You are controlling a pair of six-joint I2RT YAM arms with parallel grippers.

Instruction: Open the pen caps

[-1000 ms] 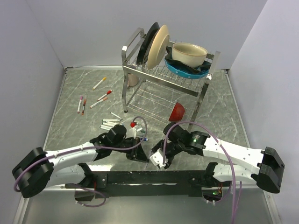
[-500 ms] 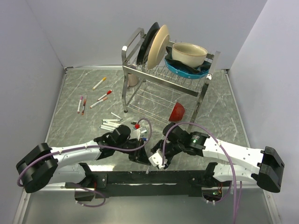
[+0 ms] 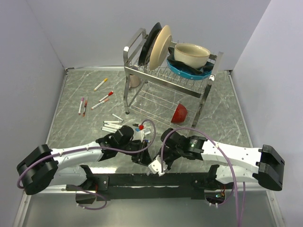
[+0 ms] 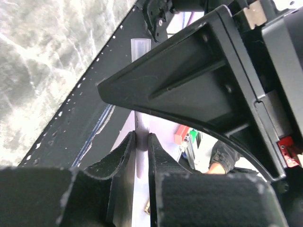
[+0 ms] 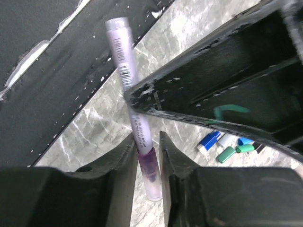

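My left gripper [image 4: 142, 137] is shut on the white barrel of a pen [image 4: 141, 125]. The right wrist view shows that pen [image 5: 128, 85] slanting up from my right gripper [image 5: 147, 137], whose jaws are closing on its translucent purple pen cap [image 5: 149, 170]. From above, the left gripper [image 3: 142, 157] and right gripper [image 3: 157, 165] meet over the near table edge. Loose pen caps lie behind them: blue [image 5: 208, 141] and green [image 5: 226, 154], with a red one [image 3: 140, 126]. Capped pens lie far left, yellow [image 3: 100, 84], red [image 3: 106, 96] and pink [image 3: 81, 106].
Bare white barrels [image 3: 111, 125] lie left of the grippers. A metal dish rack [image 3: 137, 80] with plates and bowls stands at the back, a red bowl [image 3: 179, 112] under it. The black mounting rail [image 3: 142, 180] runs along the near edge.
My right gripper's jaws have narrowed onto the purple cap. The left arm shifted slightly right.
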